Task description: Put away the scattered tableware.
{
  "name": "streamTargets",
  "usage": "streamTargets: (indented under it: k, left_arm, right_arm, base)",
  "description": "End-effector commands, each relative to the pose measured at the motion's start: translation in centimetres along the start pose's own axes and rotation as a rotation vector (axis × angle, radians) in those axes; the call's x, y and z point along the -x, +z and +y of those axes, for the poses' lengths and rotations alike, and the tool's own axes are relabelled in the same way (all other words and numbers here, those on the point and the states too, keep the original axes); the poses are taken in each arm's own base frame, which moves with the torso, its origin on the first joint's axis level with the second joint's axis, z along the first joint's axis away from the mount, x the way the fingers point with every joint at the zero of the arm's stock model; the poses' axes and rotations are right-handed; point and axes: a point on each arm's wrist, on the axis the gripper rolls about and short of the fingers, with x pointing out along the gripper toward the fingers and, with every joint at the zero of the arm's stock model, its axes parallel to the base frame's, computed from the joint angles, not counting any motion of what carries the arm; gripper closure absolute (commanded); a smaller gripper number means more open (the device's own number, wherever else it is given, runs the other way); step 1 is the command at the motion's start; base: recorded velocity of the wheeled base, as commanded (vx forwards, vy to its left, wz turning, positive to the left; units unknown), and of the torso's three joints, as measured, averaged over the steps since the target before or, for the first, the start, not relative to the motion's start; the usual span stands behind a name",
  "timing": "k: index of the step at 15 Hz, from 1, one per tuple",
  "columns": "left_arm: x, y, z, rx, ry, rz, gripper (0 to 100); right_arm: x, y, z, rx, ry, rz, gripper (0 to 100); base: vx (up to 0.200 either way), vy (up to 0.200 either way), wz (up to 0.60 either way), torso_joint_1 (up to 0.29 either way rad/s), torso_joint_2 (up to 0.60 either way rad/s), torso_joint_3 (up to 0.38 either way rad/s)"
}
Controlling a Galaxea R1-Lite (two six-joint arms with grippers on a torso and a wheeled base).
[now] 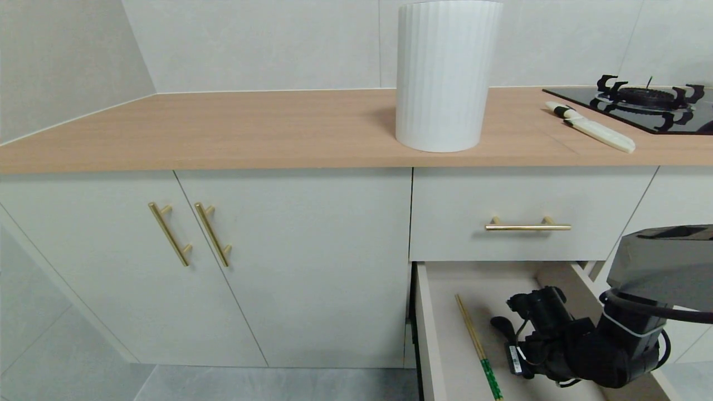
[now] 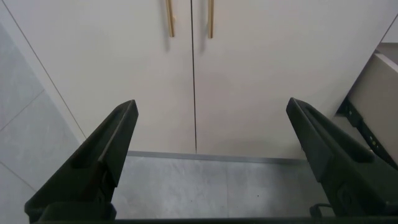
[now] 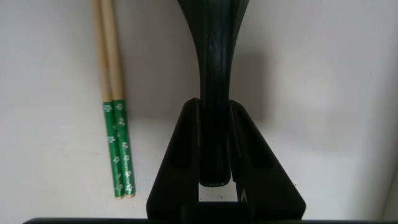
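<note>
Right gripper (image 3: 214,124) sits low inside the open drawer (image 1: 431,334), jaws pinched tight on the handle of a black spoon (image 3: 211,50). A pair of chopsticks (image 3: 112,93) lies beside it, apart. Left gripper (image 2: 211,107) hangs spread wide before the cabinet doors (image 2: 249,74), holding nothing. Farther off, a knife (image 1: 593,128) rests on the countertop (image 1: 223,128). Letting go at a tilt could roll the spoon onto the chopsticks. A careless rise could knock the wrist against the closed drawer front (image 1: 529,211) above.
</note>
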Motion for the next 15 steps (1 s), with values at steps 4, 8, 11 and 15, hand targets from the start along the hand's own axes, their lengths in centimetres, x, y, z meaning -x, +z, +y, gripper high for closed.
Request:
streamTargets:
  k: [4,8,11,15]
  left_arm:
    - [0.0,0.0,0.0,0.000,0.000,-0.001,0]
    - [0.0,0.0,0.0,0.000,0.000,-0.001,0]
    - [0.0,0.0,0.0,0.000,0.000,0.001,0]
    - [0.0,0.0,0.0,0.000,0.000,-0.001,0]
  right_arm:
    - [-0.1,-0.1,0.0,0.000,0.003,-0.007,100]
    - [0.0,-0.2,0.0,0.000,0.001,-0.007,0]
    - [0.6,0.1,-0.1,-0.002,0.004,-0.025,0]
    - [7.1,1.5,0.0,0.037,0.055,-0.159,0]
  base:
    - [0.000,0.000,0.00,0.000,0.00,0.000]
    - [0.000,0.000,0.00,0.000,0.00,0.000]
    - [0.000,0.000,0.00,0.000,0.00,0.000]
    - [0.000,0.000,0.00,0.000,0.00,0.000]
